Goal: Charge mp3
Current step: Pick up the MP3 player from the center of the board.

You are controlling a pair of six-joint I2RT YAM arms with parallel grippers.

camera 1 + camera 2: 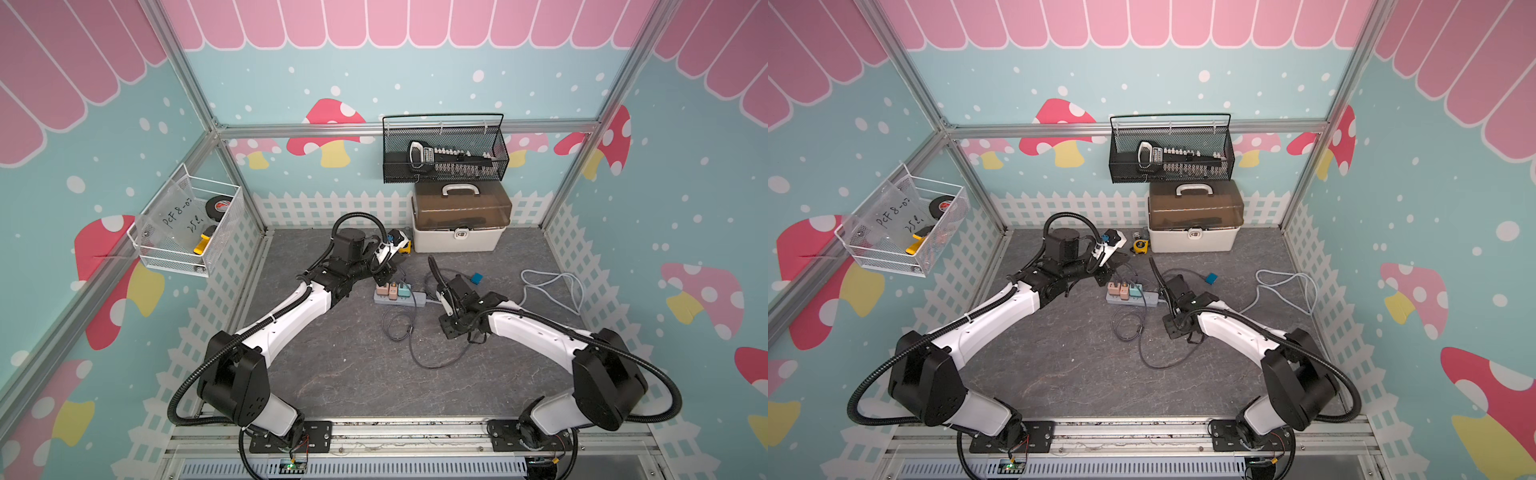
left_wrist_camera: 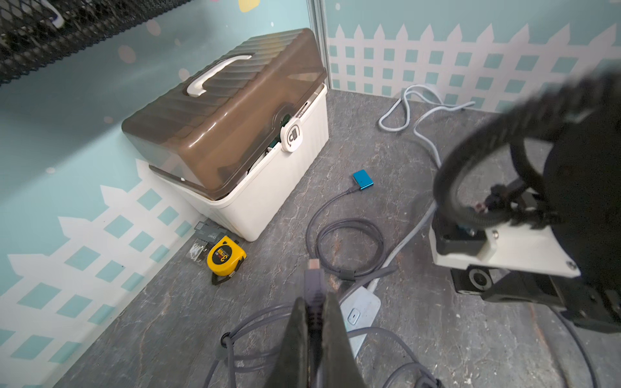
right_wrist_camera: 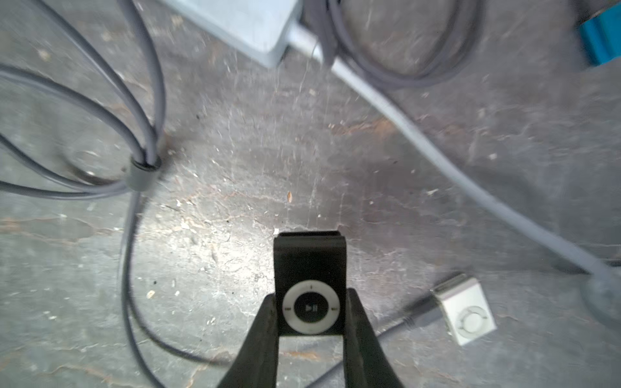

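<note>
MP3 player [image 3: 311,285]: black, square, silver control wheel. Pinched by its two side edges in the right end effector, on the near side of the power strip's cord end. It is clear of the table.

Table [image 1: 332,374]: grey stone-patterned top carrying the items below.

Storage box [image 1: 459,208]: white base, brown see-through lid down, white handle. Beyond the power strip, at the back wall.

Right end effector [image 3: 311,302]: fingers clamped on the MP3 player.

Left end effector [image 2: 315,302]: fingers pressed together on a plug, just beyond the power strip's adapter end.

Power strip [image 1: 415,300]: pale grey, flat, mid-table.

Pale cord [image 3: 437,153]: leaves the power strip's end and runs off to loose loops well apart.

Grey cables [image 3: 125,268]: loosely coiled and banded, on the near side of the power strip.

Tape measure [image 2: 223,257]: yellow, beyond the power strip, at the back wall.

Adapters [image 1: 392,289]: three, pink, peach and teal, seated side by side in the power strip.

Blue device [image 2: 363,179]: small, flat, cable attached. Near, beyond the power strip's cord end.

White player [image 3: 468,314]: control wheel, dark cable attached. Near the power strip's cord end.

Plug [image 2: 314,278]: grey, metal tip, protruding past the left fingertips.
</note>
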